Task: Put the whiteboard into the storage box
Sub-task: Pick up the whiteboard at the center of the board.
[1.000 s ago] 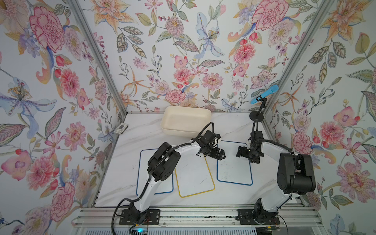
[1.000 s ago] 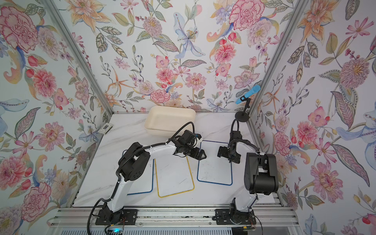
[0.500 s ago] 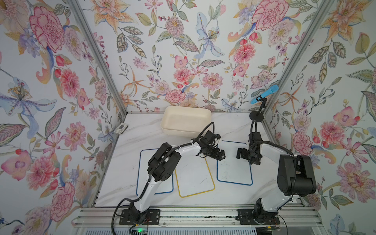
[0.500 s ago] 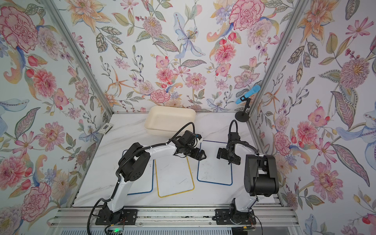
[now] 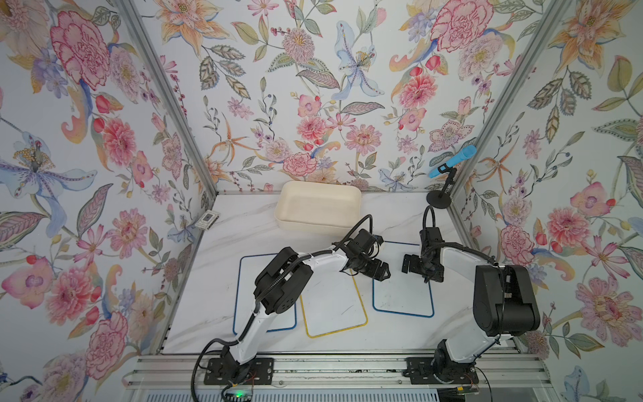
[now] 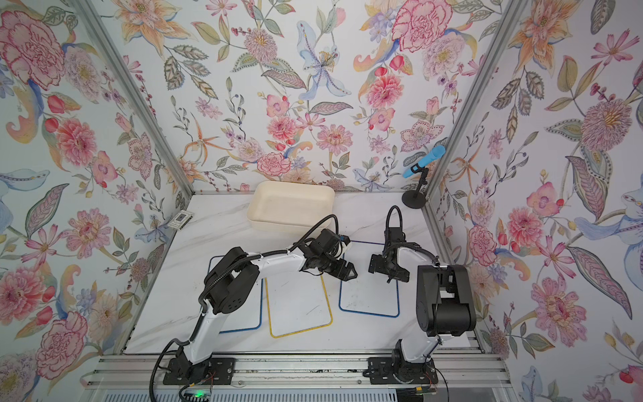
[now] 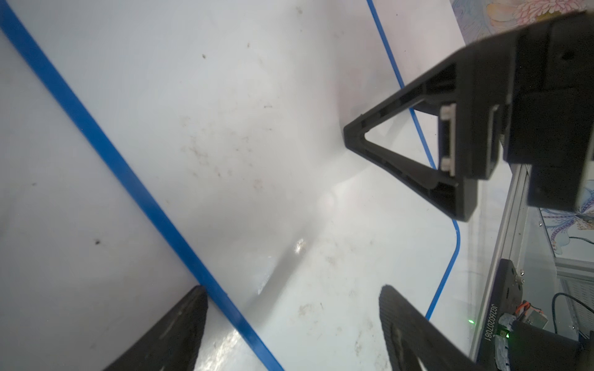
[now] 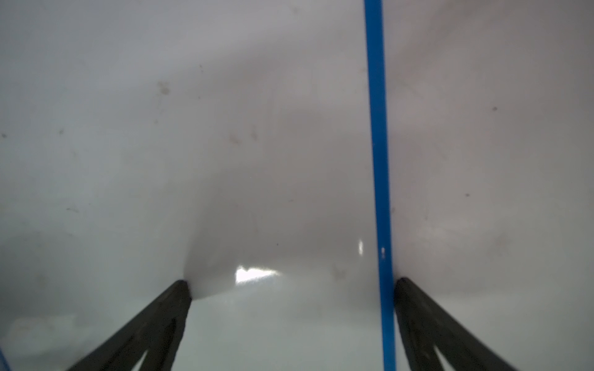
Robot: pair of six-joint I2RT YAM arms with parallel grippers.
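- Shifting slowly toward the front right, your left gripper (image 5: 382, 273) spreads empty jaws astride the left edge of the blue-framed white rectangular whiteboard (image 5: 403, 297), flat right of centre.
- Your right gripper (image 5: 421, 273), wide and empty, straddles its right edge.
- Nothing lifted; the cream-white plastic storage box (image 5: 288, 213) sits empty, upper centre.
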